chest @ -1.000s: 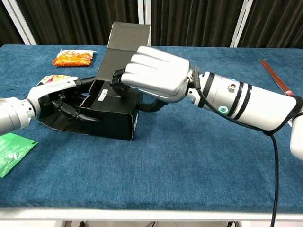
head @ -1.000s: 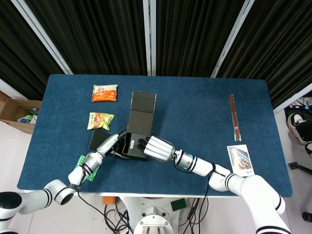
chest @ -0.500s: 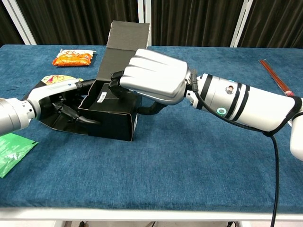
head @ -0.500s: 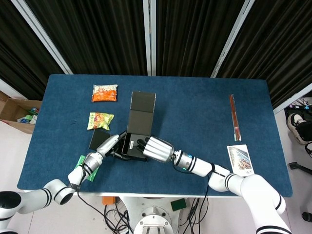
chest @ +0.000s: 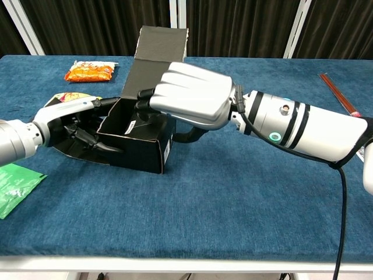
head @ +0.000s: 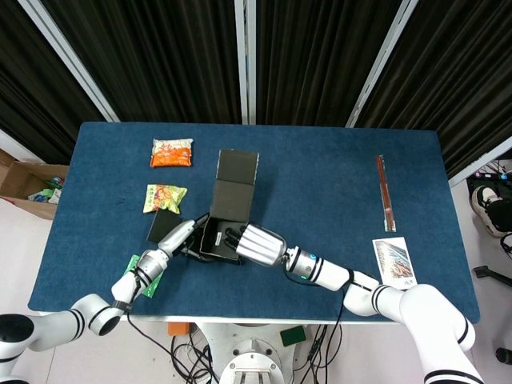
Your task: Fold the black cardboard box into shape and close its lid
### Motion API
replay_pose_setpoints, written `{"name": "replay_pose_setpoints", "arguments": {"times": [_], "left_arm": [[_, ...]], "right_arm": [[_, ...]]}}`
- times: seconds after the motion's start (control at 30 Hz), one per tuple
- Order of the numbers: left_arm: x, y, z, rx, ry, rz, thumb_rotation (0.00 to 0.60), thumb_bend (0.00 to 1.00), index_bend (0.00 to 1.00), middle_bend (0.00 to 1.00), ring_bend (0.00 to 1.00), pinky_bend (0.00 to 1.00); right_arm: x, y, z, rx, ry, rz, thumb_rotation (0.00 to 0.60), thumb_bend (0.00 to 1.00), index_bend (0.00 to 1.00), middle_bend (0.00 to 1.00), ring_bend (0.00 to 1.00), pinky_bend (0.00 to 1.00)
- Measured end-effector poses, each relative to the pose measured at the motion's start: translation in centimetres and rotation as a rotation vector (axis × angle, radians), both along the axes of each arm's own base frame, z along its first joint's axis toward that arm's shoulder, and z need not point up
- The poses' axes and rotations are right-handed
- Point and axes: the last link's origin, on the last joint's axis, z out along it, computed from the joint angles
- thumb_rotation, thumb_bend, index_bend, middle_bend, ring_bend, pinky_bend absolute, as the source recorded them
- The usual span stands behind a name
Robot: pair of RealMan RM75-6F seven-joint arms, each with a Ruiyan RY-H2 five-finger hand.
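Note:
The black cardboard box (chest: 137, 150) (head: 218, 242) stands open near the table's front, left of centre. Its lid (chest: 152, 58) (head: 237, 174) leans back, and a side flap (head: 162, 223) lies flat to its left. My right hand (chest: 189, 96) (head: 258, 245) reaches over the box's right wall, with dark fingers hooked inside over the rim and the thumb against the outer wall. My left hand (chest: 67, 122) (head: 170, 241) is at the box's left side, over the flat flap, its fingers touching the left wall.
An orange snack bag (head: 172, 152) and a yellow-green snack bag (head: 164, 197) lie at the back left. A green packet (head: 141, 270) sits under my left arm. Chopsticks (head: 385, 192) and a printed card (head: 394, 262) lie at the right.
The box has turned slightly and its lid has shifted a little to the right and stands more upright. Both hands stay on the box.

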Motion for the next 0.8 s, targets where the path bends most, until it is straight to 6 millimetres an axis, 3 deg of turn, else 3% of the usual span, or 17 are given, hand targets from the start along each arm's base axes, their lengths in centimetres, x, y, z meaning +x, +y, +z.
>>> {"name": "replay_pose_setpoints", "arguments": {"times": [0.23, 0.53, 0.8], "left_arm": [[-0.2, 0.1, -0.1, 0.039, 0.035, -0.016, 0.595, 0.09, 0.37, 0.38, 0.60, 0.83], [-0.1, 0.1, -0.2, 0.061, 0.041, -0.022, 0.598, 0.09, 0.39, 0.38, 0.61, 0.83], [0.0, 0.2, -0.2, 0.057, 0.033, -0.016, 0.597, 0.09, 0.39, 0.38, 0.61, 0.83]], "right_arm": [[-0.1, -0.1, 0.5, -0.016, -0.018, -0.014, 0.600, 0.22, 0.38, 0.34, 0.72, 1.00], [-1.3, 0.2, -0.1, -0.002, 0.039, -0.041, 0.600, 0.22, 0.38, 0.37, 0.73, 1.00], [-1.7, 0.1, -0.6, 0.010, 0.083, -0.064, 0.600, 0.28, 0.52, 0.50, 0.75, 1.00]]}}
